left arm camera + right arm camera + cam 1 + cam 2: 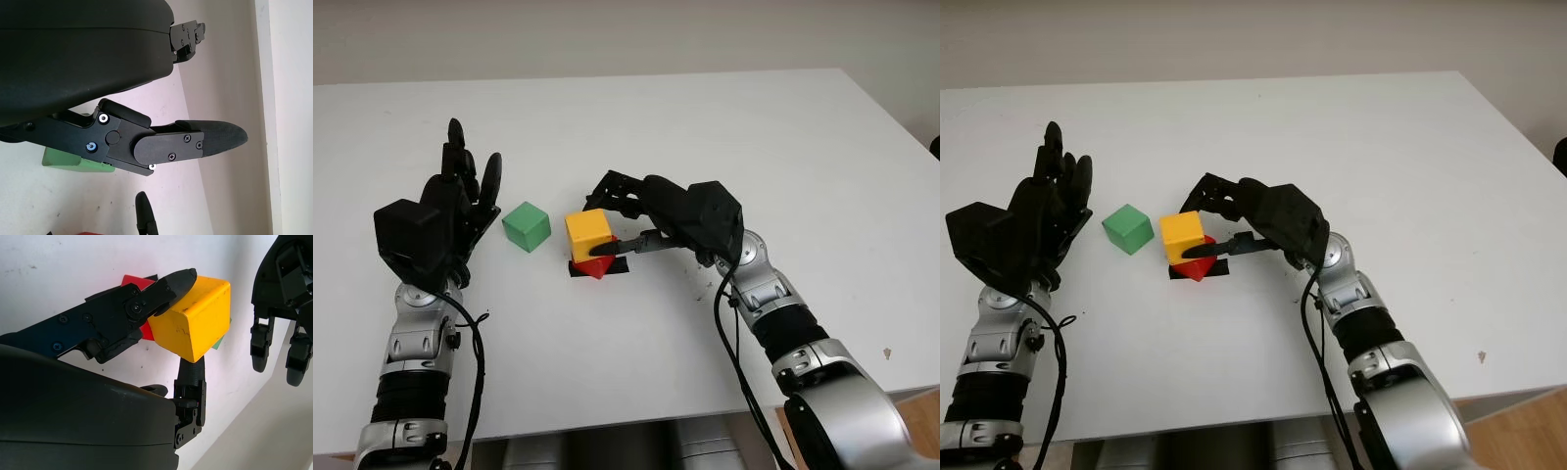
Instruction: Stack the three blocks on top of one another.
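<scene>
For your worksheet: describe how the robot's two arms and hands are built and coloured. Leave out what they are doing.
Both hands, the left hand and the right hand, are matt black, with blocky shells and three jointed fingers fastened by small screws. The forearms are silver-grey metal segments with black ribbed bands. A thin black cable hangs loosely along each arm.
</scene>
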You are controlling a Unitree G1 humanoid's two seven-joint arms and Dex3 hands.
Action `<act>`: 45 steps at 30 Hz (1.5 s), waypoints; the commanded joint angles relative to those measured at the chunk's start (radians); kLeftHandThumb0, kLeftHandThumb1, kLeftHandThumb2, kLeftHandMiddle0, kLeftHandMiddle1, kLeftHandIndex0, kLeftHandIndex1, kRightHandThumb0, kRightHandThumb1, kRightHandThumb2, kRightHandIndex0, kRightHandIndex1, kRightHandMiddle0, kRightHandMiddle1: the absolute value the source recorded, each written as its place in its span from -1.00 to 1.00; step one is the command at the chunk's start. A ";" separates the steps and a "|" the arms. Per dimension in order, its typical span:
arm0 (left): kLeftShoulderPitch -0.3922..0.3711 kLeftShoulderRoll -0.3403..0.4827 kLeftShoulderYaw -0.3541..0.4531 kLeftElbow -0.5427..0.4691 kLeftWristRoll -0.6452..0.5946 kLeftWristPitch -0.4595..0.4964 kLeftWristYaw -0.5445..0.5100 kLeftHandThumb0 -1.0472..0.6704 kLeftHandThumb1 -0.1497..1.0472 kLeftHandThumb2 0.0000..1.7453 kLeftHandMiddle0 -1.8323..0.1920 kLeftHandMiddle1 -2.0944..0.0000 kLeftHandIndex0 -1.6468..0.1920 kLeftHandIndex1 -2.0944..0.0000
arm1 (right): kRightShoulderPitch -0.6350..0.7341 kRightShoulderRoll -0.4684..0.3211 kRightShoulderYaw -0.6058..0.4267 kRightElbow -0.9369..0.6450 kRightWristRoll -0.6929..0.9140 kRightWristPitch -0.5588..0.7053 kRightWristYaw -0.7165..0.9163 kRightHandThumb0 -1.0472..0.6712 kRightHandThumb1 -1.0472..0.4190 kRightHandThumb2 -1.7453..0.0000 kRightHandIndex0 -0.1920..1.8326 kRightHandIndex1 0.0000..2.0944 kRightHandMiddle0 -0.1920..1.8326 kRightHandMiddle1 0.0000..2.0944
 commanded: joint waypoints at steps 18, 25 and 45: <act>-0.011 0.015 -0.001 -0.008 0.007 -0.005 -0.001 -0.67 1.00 -0.42 1.00 1.00 1.00 1.00 | -0.019 -0.056 0.011 -0.012 -0.052 -0.055 -0.056 -0.47 -0.94 0.94 -0.61 -0.97 -0.72 0.14; -0.013 0.013 0.001 -0.007 0.005 -0.001 -0.001 -0.66 1.00 -0.43 1.00 1.00 1.00 1.00 | -0.035 -0.101 0.042 -0.026 -0.029 -0.105 0.130 -0.66 -0.90 0.94 -0.97 -1.00 -0.97 -0.74; -0.008 0.025 -0.019 0.007 0.185 -0.104 0.211 -0.56 1.00 -0.46 0.79 0.90 0.83 0.92 | 0.020 -0.096 -0.206 -0.195 0.256 0.025 0.040 -0.76 -1.00 0.34 -1.00 -1.00 -1.00 -1.00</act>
